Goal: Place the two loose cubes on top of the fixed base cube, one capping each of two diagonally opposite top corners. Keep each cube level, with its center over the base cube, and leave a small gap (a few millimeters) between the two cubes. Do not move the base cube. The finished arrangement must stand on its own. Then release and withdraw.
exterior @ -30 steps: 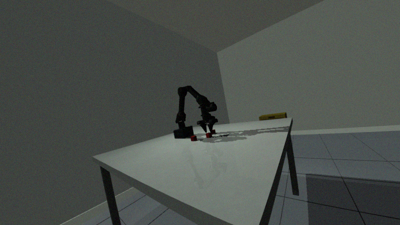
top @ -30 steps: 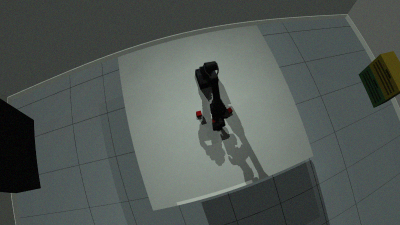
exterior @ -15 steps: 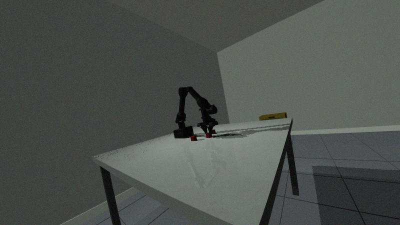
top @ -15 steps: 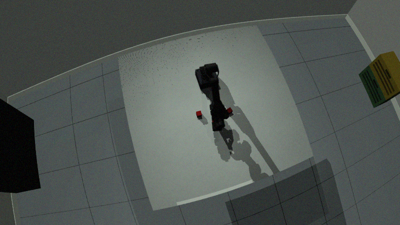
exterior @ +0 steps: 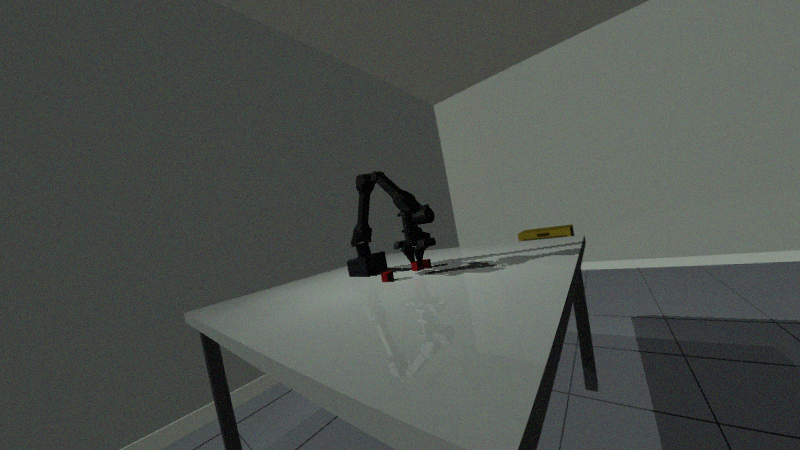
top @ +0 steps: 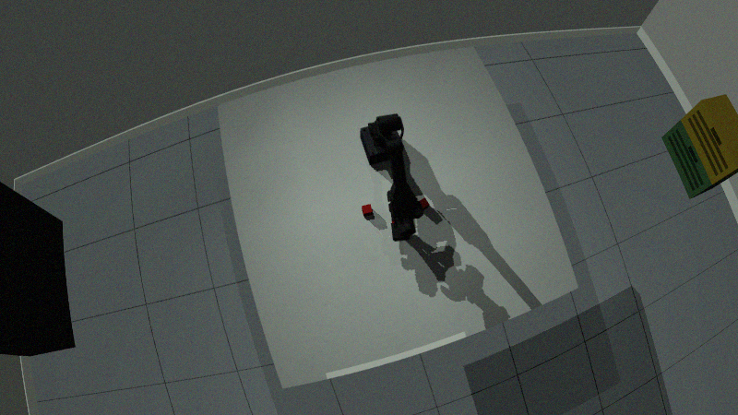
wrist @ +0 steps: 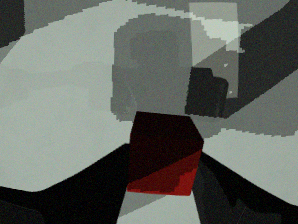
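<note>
Three red cubes look alike, and the frames do not show which is the base. My gripper (exterior: 416, 261) (wrist: 161, 154) points down and is shut on the middle red cube (exterior: 416, 266) (wrist: 162, 137), one finger at each side. That cube seems to be at or just above the table; the exact height is hard to tell. In the top view the arm hides nearly all of it. A second red cube (top: 366, 209) (exterior: 387, 276) stands on the table left of the gripper. A third red cube (top: 423, 203) (exterior: 427, 263) is right of the gripper, partly covered by the arm in the top view.
The white table (top: 309, 289) (exterior: 335, 347) carries the arm's dark base (top: 372, 147) (exterior: 366, 264) behind the cubes. Long arm shadows fall across the table to the front right. A black box (top: 30, 278) and a yellow and green box (top: 704, 144) stand beyond the table's edges.
</note>
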